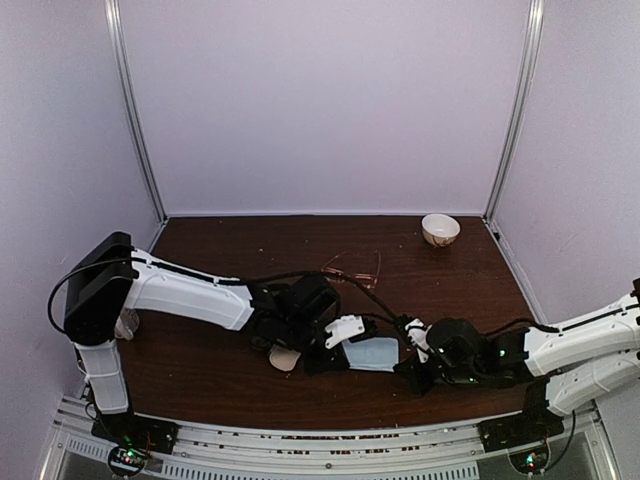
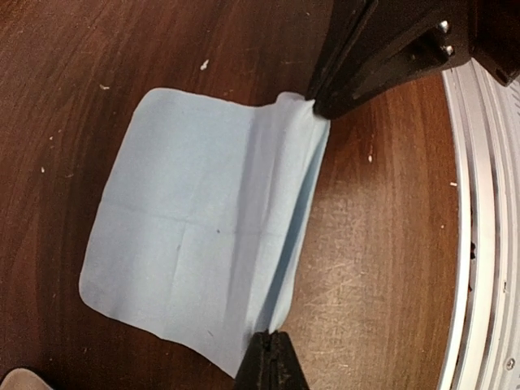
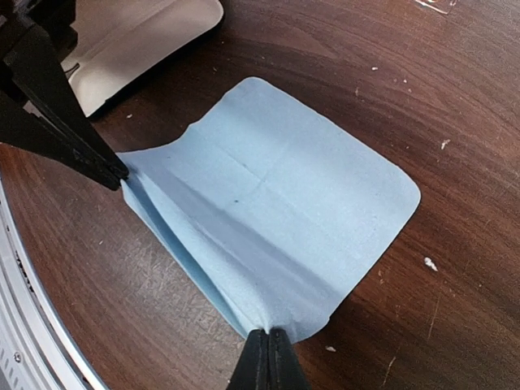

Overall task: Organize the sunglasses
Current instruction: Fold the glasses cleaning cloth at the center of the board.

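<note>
The left jaws and right jaws pinch the blue cloth (image 2: 203, 219) tight at its near corners; sunglasses (image 1: 353, 269) lie beyond.

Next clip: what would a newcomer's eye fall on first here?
The light blue cloth at the front centre of the table, one edge pinched up by the left pincer and the right pincer, both shut on it. Behind it, wire-framed sunglasses lie untouched on the dark wood. A small bowl sits back right.

The dark wooden table (image 1: 450, 300) carried a light blue cloth (image 1: 372, 353), wire-framed sunglasses (image 1: 352, 268), a small white bowl (image 1: 440, 229) and pale crumbs (image 3: 429, 263).
</note>
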